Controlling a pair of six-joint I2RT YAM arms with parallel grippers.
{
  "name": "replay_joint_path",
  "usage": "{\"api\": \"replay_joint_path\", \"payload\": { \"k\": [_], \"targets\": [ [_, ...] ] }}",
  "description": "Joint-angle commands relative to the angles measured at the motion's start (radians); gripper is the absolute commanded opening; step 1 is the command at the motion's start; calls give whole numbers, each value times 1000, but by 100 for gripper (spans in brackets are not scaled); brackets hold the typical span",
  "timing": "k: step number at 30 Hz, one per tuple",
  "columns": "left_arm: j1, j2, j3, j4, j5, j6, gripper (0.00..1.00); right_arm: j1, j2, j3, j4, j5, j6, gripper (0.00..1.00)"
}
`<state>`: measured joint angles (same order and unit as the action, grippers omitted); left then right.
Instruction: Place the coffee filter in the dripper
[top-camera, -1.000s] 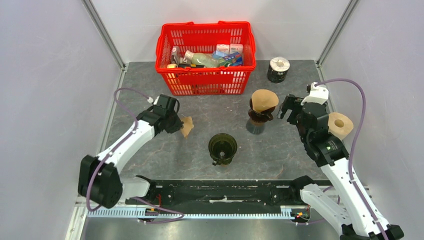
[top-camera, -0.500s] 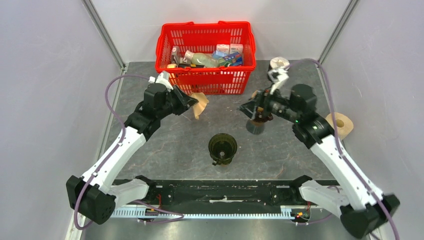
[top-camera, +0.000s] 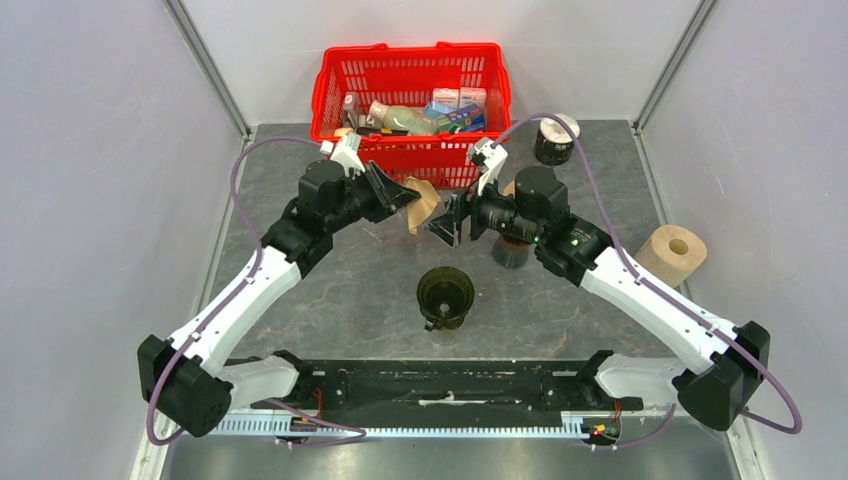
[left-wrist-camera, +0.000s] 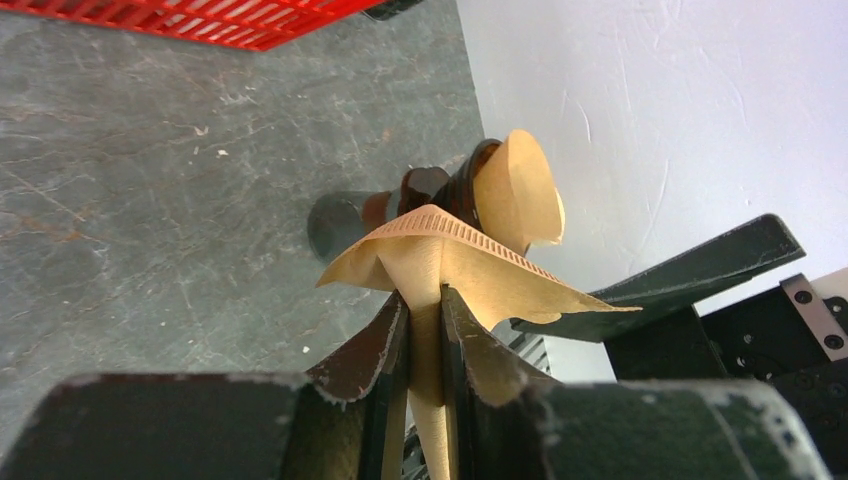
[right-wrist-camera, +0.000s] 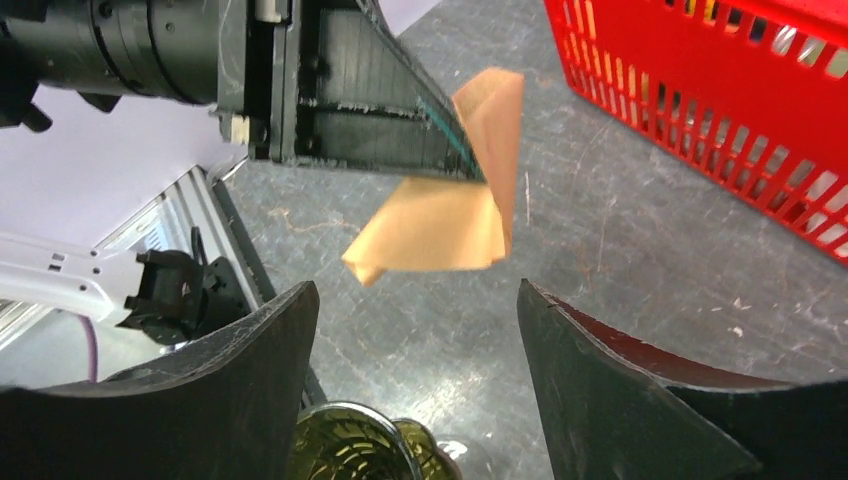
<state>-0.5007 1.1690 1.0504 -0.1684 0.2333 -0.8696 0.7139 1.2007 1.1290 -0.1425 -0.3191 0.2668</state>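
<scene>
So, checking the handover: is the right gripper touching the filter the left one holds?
Apart. The right wrist view shows the coffee filter framed by the open right gripper, with table visible between it and each finger.

No legible text, label, brand or number on anything in view.

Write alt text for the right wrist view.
The left hand pinches a folded brown coffee filter, facing the open right hand. On the grey table below: a green dripper at the bottom edge, a red basket upper right.
</scene>
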Motion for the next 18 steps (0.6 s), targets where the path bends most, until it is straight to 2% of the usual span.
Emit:
{"api": "replay_joint_path", "payload": {
  "k": [1, 5, 8, 12, 14, 18],
  "targets": [
    [-23, -8, 25, 76, 50, -8, 23, 18, 15, 45, 103, 137, -55, 80],
    [-42, -21, 8, 95, 51, -8, 24, 24, 39, 55, 120, 194, -59, 74],
    [-50, -17, 8, 95, 51, -5, 24, 27, 45, 51, 167, 189, -53, 66],
    [-55, -16, 8, 96, 55, -6, 24, 30, 34, 25, 230, 209, -37, 50],
    [-58, -20, 7, 98, 54, -3, 24, 30, 31, 22, 235, 221, -32, 37],
    [-59, -28, 2, 99, 47, -1, 24, 30, 28, 23, 222, 215, -31, 20]
  ]
}}
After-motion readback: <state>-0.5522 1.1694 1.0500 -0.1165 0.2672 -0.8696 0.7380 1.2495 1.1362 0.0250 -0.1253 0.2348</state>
